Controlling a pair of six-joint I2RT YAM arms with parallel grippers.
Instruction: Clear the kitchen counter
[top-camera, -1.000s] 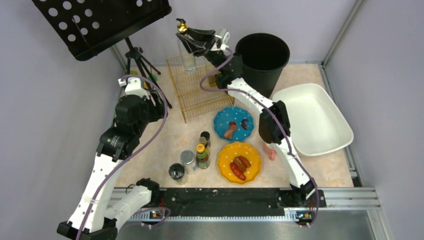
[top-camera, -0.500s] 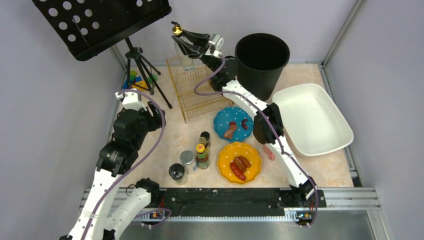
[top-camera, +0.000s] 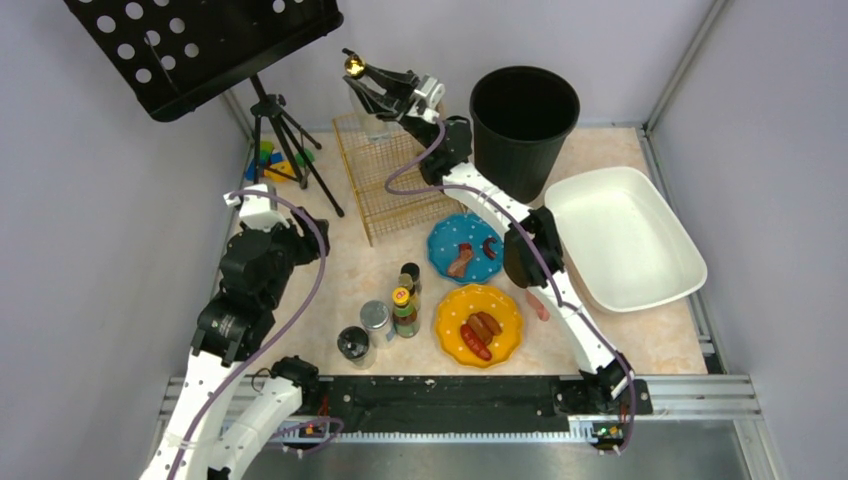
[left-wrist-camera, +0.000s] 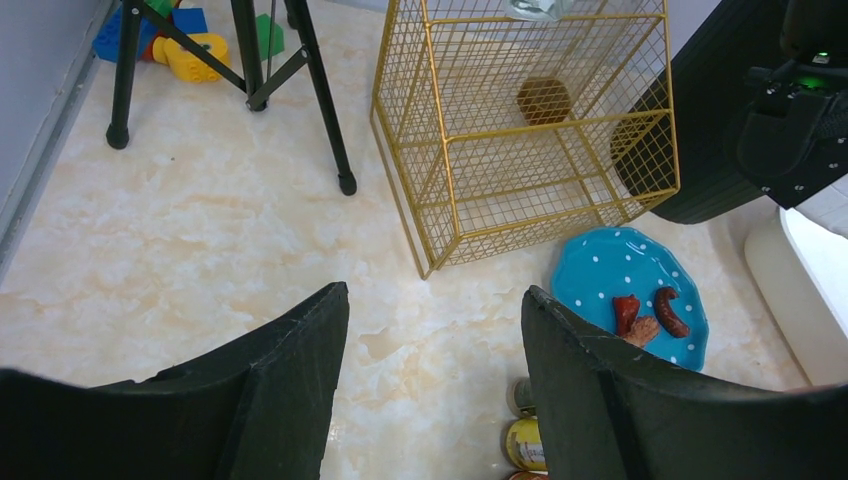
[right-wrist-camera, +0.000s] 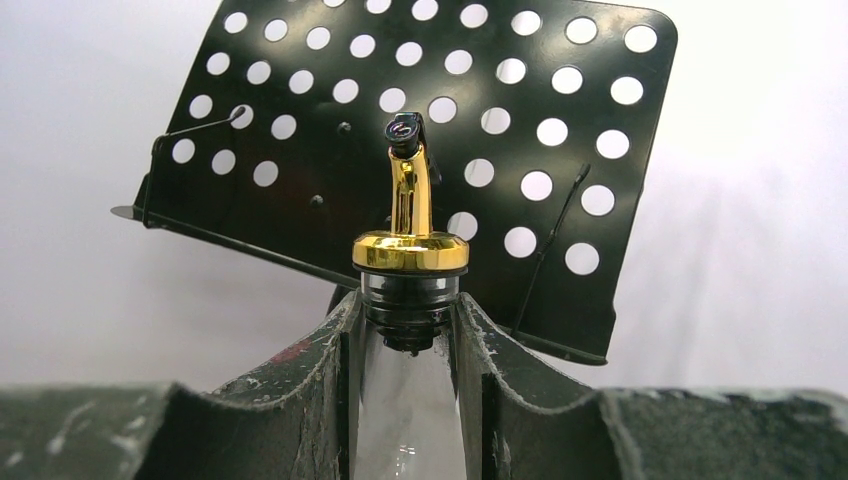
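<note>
- Right gripper (right-wrist-camera: 405, 325) clamps the neck of a bottle (right-wrist-camera: 410, 252), just under its gold spout.
- Left gripper (left-wrist-camera: 435, 310) stands open, empty; wire basket (left-wrist-camera: 520, 140) ahead, kitchen counter (left-wrist-camera: 200, 250) below.
- The bottle perhaps hangs over the basket.

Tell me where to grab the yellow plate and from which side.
Pinch the yellow plate by its bare scalloped rim on the near edge, jaws coming down over the lip. It lies flat with sausages in the middle, and bottles crowd its left side, so the near rim looks freest.
</note>
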